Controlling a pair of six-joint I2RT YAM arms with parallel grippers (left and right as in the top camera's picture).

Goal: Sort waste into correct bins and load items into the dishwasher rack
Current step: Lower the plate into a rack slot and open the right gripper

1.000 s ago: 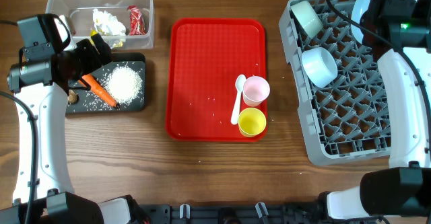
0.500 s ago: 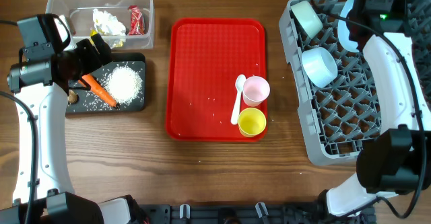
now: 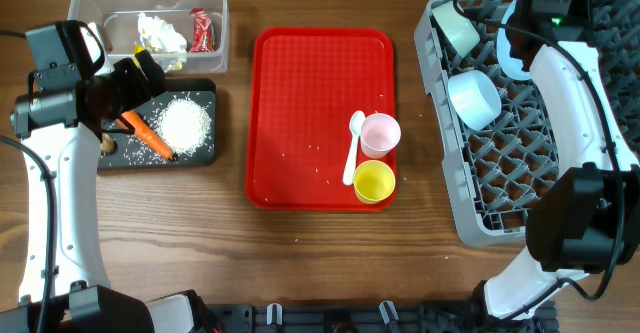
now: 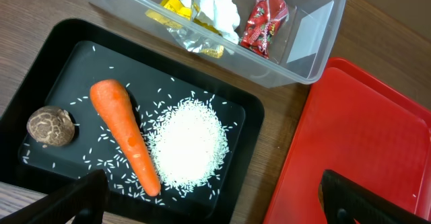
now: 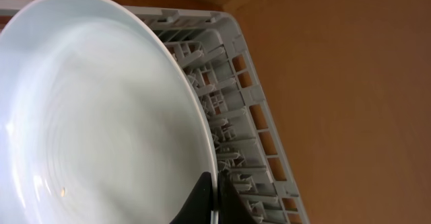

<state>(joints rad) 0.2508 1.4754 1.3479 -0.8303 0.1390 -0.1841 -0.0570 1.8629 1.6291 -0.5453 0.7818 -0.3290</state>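
Step in hand: loading the dishwasher rack (image 5: pixel 256 126); the pale blue plate (image 5: pixel 101 116) was held on edge over the rack's far corner, apparently not yet set between pegs.
Right claw (image 5: pixel 214 198): pinched closed on the plate's rim.
Left claw (image 4: pixel 212 180): spread fully wide and empty, hovering above the black tray (image 4: pixel 40 56).
Next move, as I judged it: lower the plate upright into a peg row, then release; tilting could let it slip flat.
Left to load: pink cup (image 3: pixel 380 133), yellow cup (image 3: pixel 374 181) and white spoon (image 3: pixel 353 148), all on the red tray (image 3: pixel 300 93).
Waste: carrot (image 4: pixel 124 133), rice (image 4: pixel 188 143) and brown lump (image 4: pixel 50 125) lay in the black tray; tissue (image 4: pixel 212 2) and wrappers in the clear tub (image 4: pixel 296 62).
Surface: brown wood-grain desk (image 3: pixel 300 263), with a few stray rice grains.
Room: nothing beyond the desk showed.
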